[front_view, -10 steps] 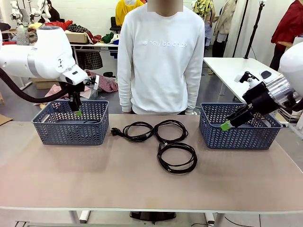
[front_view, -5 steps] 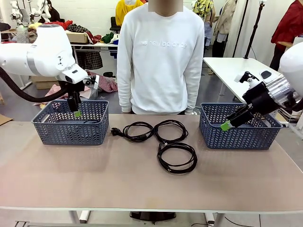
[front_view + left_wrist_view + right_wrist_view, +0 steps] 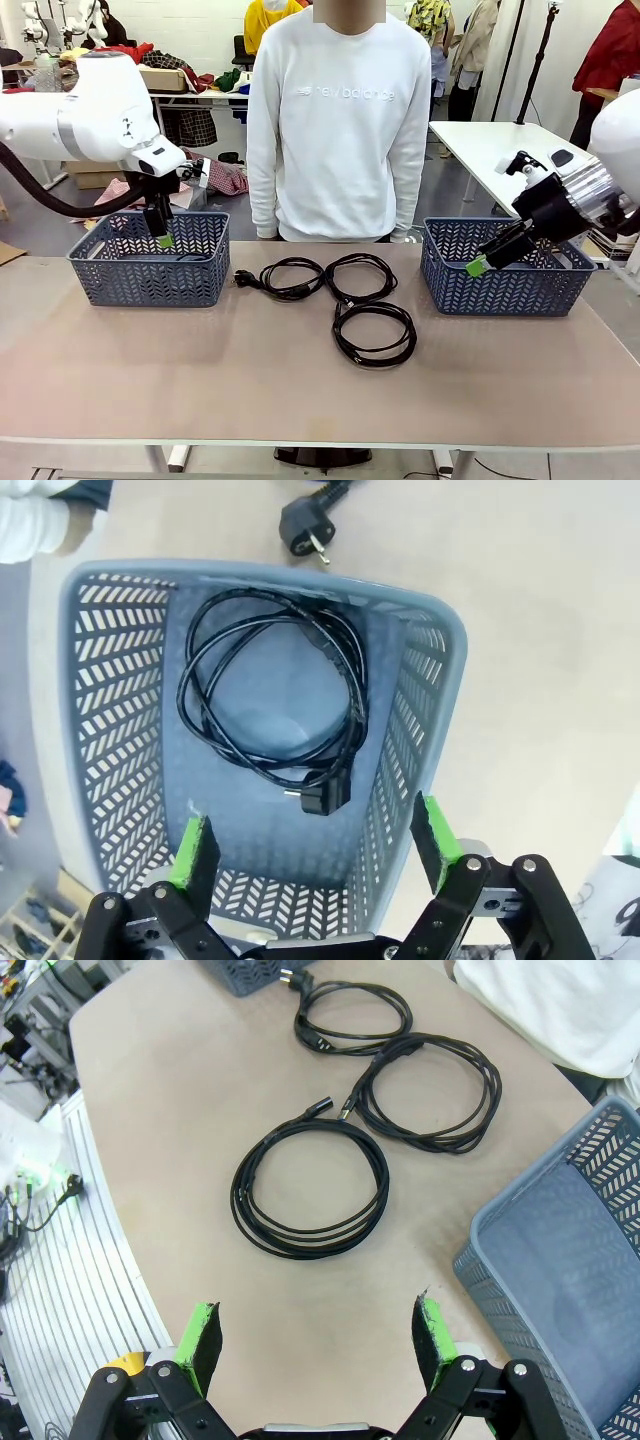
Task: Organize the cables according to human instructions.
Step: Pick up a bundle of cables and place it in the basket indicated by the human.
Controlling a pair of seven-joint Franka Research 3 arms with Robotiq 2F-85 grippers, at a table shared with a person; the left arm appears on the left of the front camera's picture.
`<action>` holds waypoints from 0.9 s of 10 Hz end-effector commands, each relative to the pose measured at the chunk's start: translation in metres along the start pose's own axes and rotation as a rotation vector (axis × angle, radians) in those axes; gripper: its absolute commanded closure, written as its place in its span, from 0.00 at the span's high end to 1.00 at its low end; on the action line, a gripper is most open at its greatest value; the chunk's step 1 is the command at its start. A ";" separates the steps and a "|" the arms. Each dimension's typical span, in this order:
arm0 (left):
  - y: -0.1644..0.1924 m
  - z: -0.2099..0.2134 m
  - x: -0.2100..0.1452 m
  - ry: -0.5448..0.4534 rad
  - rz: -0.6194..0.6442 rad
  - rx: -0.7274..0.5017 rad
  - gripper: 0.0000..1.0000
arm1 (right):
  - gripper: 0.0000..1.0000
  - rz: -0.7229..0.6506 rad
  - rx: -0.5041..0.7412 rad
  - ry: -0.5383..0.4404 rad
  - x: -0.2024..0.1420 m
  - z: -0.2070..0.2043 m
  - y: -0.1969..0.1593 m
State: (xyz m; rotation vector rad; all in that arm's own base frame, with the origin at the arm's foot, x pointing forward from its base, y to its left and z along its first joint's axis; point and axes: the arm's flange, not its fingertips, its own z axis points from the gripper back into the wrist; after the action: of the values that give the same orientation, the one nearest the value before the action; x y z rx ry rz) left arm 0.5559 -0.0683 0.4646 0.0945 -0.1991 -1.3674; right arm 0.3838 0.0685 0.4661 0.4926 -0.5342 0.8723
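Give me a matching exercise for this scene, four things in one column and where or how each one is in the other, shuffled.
1 left gripper
2 right gripper
3 left basket
4 loose cables

A on the table between the baskets
B open, above the left basket
C holds one coiled cable
D open, over the table beside the right basket

Pairs: 1-B, 2-D, 3-C, 4-A

smooth matt tabletop; perforated grey plastic basket; cables slightly glossy black rubber
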 end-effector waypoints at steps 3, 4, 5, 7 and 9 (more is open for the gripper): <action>-0.021 0.009 0.013 -0.133 0.064 0.024 1.00 | 1.00 0.019 0.015 -0.027 0.000 -0.001 -0.003; -0.036 0.014 0.023 -0.176 0.058 0.036 1.00 | 1.00 0.019 0.015 -0.027 0.000 -0.001 -0.003; -0.048 0.017 0.031 -0.204 0.054 0.035 1.00 | 1.00 0.019 0.015 -0.027 0.000 -0.001 -0.003; -0.077 0.018 0.047 -0.283 0.058 -0.020 1.00 | 1.00 0.019 0.015 -0.027 0.000 -0.001 -0.003; -0.108 0.015 0.058 -0.375 0.075 -0.048 1.00 | 1.00 0.019 0.015 -0.027 0.000 -0.001 -0.003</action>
State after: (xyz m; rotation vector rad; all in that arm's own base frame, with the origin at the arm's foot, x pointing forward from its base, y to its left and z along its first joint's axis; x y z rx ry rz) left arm 0.4740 -0.1536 0.4714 -0.1622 -0.4208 -1.3039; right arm 0.3838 0.0684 0.4661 0.4922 -0.5342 0.8721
